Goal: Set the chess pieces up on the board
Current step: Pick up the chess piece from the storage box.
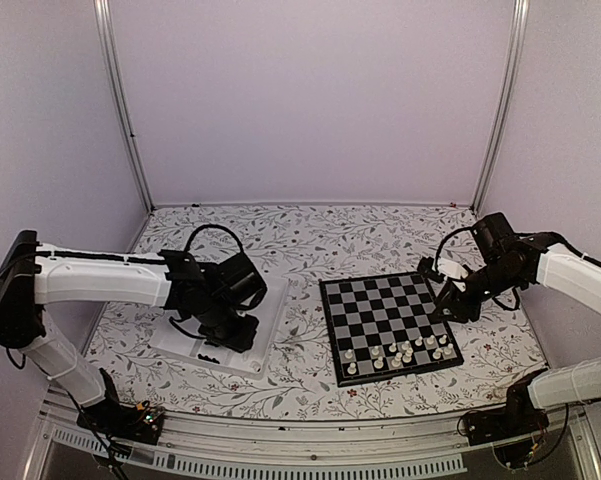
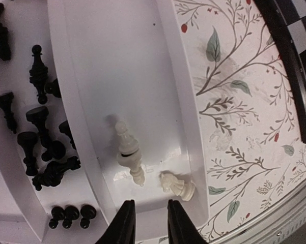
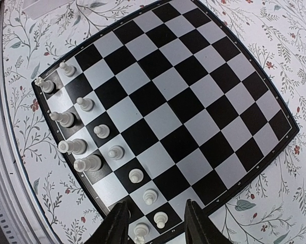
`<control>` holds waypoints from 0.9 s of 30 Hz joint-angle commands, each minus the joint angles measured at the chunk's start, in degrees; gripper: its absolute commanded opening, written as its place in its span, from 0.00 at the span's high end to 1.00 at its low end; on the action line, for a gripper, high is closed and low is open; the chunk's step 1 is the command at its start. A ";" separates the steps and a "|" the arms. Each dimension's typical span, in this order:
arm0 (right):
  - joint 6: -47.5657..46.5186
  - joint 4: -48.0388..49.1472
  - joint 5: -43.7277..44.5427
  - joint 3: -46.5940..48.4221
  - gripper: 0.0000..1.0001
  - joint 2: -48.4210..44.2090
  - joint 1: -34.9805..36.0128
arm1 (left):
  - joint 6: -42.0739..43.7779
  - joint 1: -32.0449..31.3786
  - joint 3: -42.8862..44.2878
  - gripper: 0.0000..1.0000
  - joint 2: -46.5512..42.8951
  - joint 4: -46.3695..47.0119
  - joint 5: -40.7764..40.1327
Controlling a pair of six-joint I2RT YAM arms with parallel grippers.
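Table (image 1: 310, 235): covered with a floral cloth; the board and a tray are laid on it side by side, apart.

Board (image 1: 385, 320): laid flat at right of centre, turned slightly. The far rows are bare.

Tray (image 1: 275, 300): clear plastic, set left of the board and divided into long compartments.

Left arm (image 1: 100, 280): reached across over the tray.

Right arm (image 1: 570, 270): bent in over the board's right edge.

Left claw (image 2: 150, 203): held above the near end of the tray's right-hand compartment; the fingers (image 2: 124, 223) are set a narrow gap apart, and nothing is pinched.

Right claw (image 3: 157, 206): held above the board's corner; the fingers (image 3: 198, 223) are spread wider, and nothing is gripped. One white pawn (image 3: 160, 219) is seen upright in the gap, untouched.

White pieces on the board (image 3: 84, 104): stood upright in two rows along the edge nearest the arms.

Black pieces (image 2: 40, 127): lying jumbled in the tray's middle compartment.

Two white pieces are seen lying in the right-hand compartment: a tall one (image 2: 128, 152) and a knight (image 2: 177, 184), just beside each other.
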 commanded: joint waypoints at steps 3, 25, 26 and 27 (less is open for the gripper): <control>0.45 1.47 -1.57 0.14 0.60 0.32 -0.07 | -3.96 -1.67 -0.60 0.71 4.19 0.14 -1.43; 2.37 3.14 -5.14 3.41 0.60 1.95 -0.03 | -0.64 -0.92 0.13 0.92 13.05 2.00 -0.91; 2.64 3.25 -5.98 4.52 0.60 2.24 -0.03 | -0.32 -0.84 0.12 0.93 12.09 1.50 -1.71; 3.00 3.39 -6.84 5.77 0.60 2.83 0.06 | 0.51 -0.77 0.07 0.94 11.03 1.25 -2.44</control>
